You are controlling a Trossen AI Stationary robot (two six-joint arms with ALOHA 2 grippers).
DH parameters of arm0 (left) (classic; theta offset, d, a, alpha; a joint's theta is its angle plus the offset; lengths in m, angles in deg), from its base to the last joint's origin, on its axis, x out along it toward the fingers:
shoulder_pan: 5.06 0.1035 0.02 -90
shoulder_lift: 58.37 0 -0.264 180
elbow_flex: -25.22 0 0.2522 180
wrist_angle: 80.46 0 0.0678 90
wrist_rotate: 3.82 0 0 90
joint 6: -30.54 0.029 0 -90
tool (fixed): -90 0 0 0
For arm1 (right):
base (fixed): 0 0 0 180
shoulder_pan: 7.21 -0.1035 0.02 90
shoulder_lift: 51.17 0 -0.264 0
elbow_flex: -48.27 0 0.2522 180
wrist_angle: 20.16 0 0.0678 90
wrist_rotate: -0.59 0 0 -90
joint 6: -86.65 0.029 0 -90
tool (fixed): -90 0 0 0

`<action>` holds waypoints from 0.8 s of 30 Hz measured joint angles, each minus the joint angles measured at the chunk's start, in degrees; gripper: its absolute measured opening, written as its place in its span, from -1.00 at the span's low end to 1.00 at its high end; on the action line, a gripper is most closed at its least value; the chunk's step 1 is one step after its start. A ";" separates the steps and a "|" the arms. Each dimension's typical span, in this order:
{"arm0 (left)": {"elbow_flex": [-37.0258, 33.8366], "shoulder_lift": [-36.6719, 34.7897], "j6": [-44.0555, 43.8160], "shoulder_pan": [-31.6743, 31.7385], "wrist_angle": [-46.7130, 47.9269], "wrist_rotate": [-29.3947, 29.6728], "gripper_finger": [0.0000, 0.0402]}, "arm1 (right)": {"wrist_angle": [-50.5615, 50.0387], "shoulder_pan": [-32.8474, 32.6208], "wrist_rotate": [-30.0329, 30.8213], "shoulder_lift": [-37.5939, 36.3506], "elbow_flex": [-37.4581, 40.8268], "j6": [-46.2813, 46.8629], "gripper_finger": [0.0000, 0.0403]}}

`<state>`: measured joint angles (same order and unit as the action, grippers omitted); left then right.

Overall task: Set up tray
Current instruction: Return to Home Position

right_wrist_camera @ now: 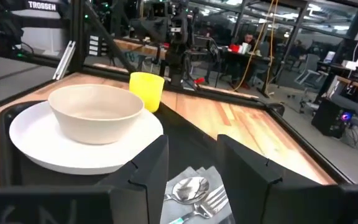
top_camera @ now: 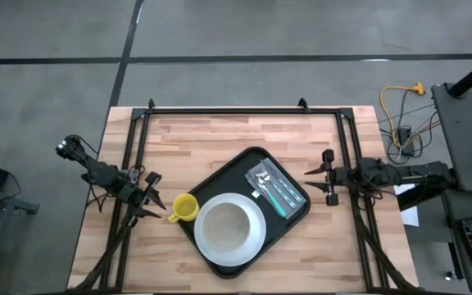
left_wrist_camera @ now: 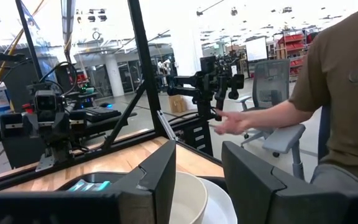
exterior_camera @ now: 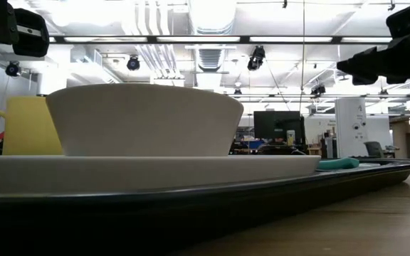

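The large black rectangular plastic tray (top_camera: 229, 182) lies toward the table's six o'clock. At its nine o'clock the left gripper (top_camera: 156, 197), fingers apart, sits just beside a yellow plastic cup (top_camera: 184, 208); swinging home could topple it. The right gripper (top_camera: 324, 176), likewise apart, waits at three o'clock.

The black rectangular tray (top_camera: 229, 179), with rounded corners and a raised rim, is lying flat on the table (top_camera: 195, 143), turned at a slant. It is sitting between the two grippers, one end just beside the left gripper (top_camera: 156, 195), the opposite corner near the right gripper (top_camera: 329, 176), touching neither. It is carrying a white plate (top_camera: 256, 233) with a bowl (top_camera: 226, 225), and a grey napkin (top_camera: 260, 174) with cutlery (top_camera: 279, 195) nearer the right gripper.
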<state>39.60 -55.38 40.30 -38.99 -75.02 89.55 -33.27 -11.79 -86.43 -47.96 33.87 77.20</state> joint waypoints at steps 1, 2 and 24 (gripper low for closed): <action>0.00 0.00 -0.02 0.00 -0.02 -0.02 -0.42 | 0.05 -0.02 0.00 0.24 0.00 0.09 -0.37; 0.00 0.00 0.00 0.00 -0.02 0.00 -0.42 | -0.01 -0.01 0.00 0.42 0.00 0.52 -0.38; 0.01 0.00 0.00 -0.01 -0.01 -0.01 -0.42 | 0.03 -0.02 0.02 0.74 0.00 1.89 -0.36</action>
<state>39.62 -55.38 40.30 -38.99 -75.03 89.54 -33.24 -11.81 -86.40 -47.22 33.87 79.10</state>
